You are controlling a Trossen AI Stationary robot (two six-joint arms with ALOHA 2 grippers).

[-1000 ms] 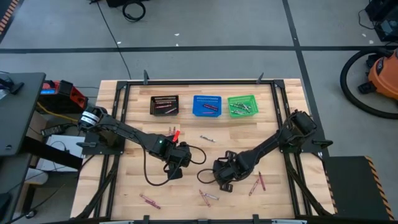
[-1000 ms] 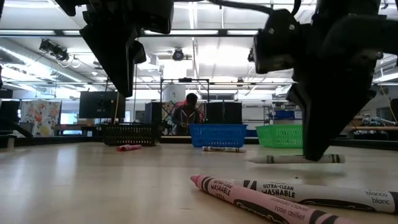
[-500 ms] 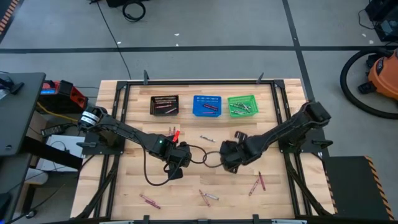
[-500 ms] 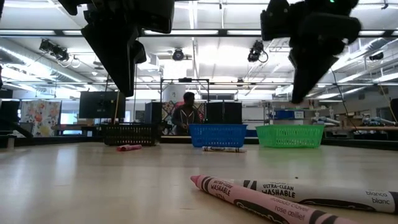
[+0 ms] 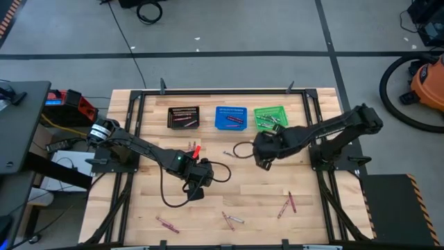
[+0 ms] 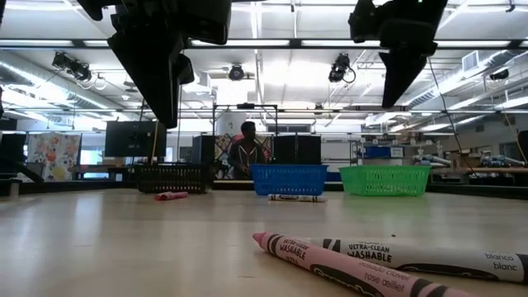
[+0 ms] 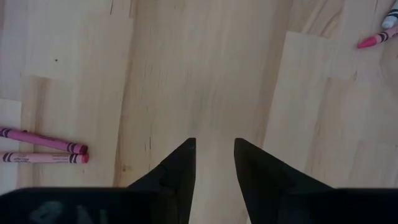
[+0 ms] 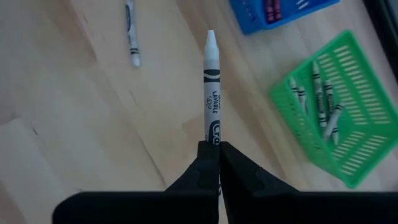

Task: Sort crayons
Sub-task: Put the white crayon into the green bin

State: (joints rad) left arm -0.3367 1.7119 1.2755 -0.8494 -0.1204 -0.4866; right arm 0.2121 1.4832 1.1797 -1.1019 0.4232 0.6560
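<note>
The right hand (image 8: 211,163) is closed on a white crayon (image 8: 211,87), pinching its lower end so the stick juts straight out past the fingertips. In the high view this hand (image 5: 262,149) hangs above the tabletop (image 5: 305,222) a little toward 1 o'clock from its middle, just at 7 o'clock of the green basket (image 5: 270,117). From the wrist view, that basket (image 8: 328,118) already has several white crayons lying in it, and the blue basket (image 8: 283,11) next to it holds pink ones.

The left hand (image 7: 214,163) is spread, fingers apart with bare wood between them, holding nothing. It sits toward 8 o'clock from the tabletop's middle in the high view (image 5: 196,182).

The three baskets stand in a row along the 12 o'clock edge: black basket (image 5: 184,117) toward 11, blue in the middle, green toward 1.

Loose crayons lie scattered. One white crayon (image 5: 231,154) lies near the tabletop's middle. A pink pair (image 5: 196,148) lies toward 10 o'clock of the middle, close to the left arm. A pink and white pair (image 5: 231,219) lies at 6 o'clock, a pink pair (image 5: 287,203) toward 4 o'clock, and another pink pair (image 5: 166,224) toward 7 o'clock.

In the low view, a person (image 6: 247,151) sits in the room beyond the baskets.
</note>
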